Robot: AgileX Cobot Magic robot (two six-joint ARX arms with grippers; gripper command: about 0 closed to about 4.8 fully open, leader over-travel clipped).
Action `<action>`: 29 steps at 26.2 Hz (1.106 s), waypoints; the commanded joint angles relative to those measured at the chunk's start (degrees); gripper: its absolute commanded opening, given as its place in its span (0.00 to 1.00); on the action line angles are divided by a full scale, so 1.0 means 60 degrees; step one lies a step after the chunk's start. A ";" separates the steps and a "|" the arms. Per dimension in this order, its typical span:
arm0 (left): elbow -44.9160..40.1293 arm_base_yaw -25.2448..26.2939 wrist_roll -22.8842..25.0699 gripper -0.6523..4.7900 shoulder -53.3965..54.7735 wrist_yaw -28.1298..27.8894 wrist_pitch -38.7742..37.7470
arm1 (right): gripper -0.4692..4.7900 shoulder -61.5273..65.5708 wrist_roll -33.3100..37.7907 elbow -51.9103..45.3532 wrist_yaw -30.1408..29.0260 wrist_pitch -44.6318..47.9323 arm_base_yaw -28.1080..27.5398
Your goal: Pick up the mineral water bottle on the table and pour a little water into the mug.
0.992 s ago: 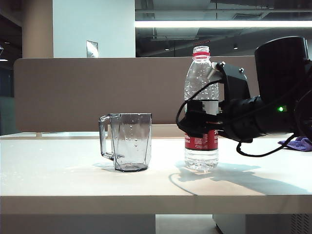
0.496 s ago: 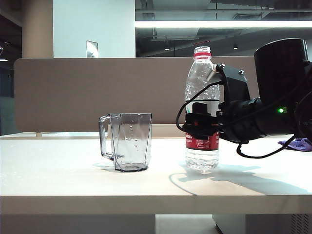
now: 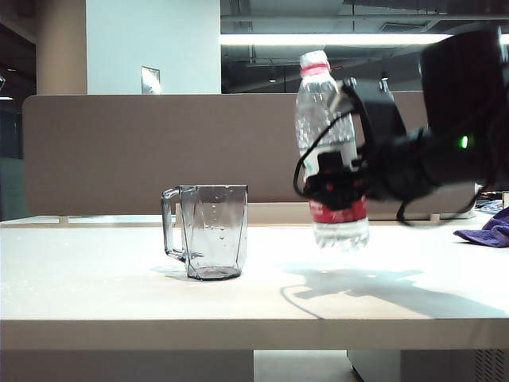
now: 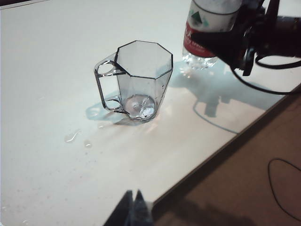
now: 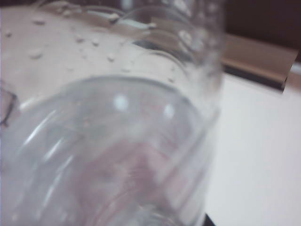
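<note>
Right end effector [image 3: 338, 181] clamped on tall clear red-labelled plastic bottle [image 3: 330, 151], lifted off white counter [image 3: 238, 294] beside smoky faceted mug [image 3: 208, 231]. Risk: slipping, or spilling wide of mug. Left end effector [image 4: 133, 210] near mug, pressed together, empty.

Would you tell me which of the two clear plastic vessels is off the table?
The tall red-labelled mineral water bottle, held aloft by the right gripper; the smoky-grey faceted mug stands on the table.

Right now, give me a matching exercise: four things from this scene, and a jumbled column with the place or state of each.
Things:
1. mineral water bottle
2. mug
3. left pincer
4. purple cloth

States:
A. lying at the table's right edge
B. standing on the table, handle to the left
C. lifted off the table, tilted, held by the right pincer
D. off the table, holding nothing

Pairs: 1-C, 2-B, 3-D, 4-A
</note>
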 commanded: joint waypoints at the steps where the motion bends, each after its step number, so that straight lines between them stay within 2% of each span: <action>1: 0.0015 0.0000 -0.0062 0.11 -0.0004 0.0033 0.0113 | 0.57 -0.0663 -0.1563 0.0510 0.0025 -0.2291 0.0004; 3: 0.0015 0.0000 -0.0062 0.11 0.0000 0.0033 0.0113 | 0.57 -0.0962 -0.2259 0.0984 0.0047 -0.3555 0.0004; 7: 0.0015 0.0000 -0.0062 0.11 0.0000 0.0033 0.0113 | 0.57 -0.1093 -0.2951 0.2098 0.0951 -0.5213 0.0004; 9: 0.0015 0.0000 -0.0062 0.11 0.0000 0.0033 0.0113 | 0.57 -0.1089 -0.3905 0.3016 0.1490 -0.6590 0.0004; 12: 0.0015 0.0000 -0.0062 0.11 0.0000 0.0033 0.0113 | 0.57 -0.1082 -0.5395 0.3778 0.1927 -0.7708 0.0011; 18: 0.0015 0.0000 -0.0062 0.11 0.0000 0.0033 0.0113 | 0.57 -0.1089 -0.7315 0.4320 0.3238 -0.7952 0.0007; 26: 0.0015 0.0000 -0.0062 0.11 0.0000 0.0033 0.0113 | 0.57 -0.1089 -0.9883 0.4335 0.3530 -0.7981 0.0055; 29: 0.0015 0.0000 -0.0062 0.11 0.0000 0.0033 0.0113 | 0.57 -0.1093 -1.0397 0.4339 0.3544 -0.7952 0.0080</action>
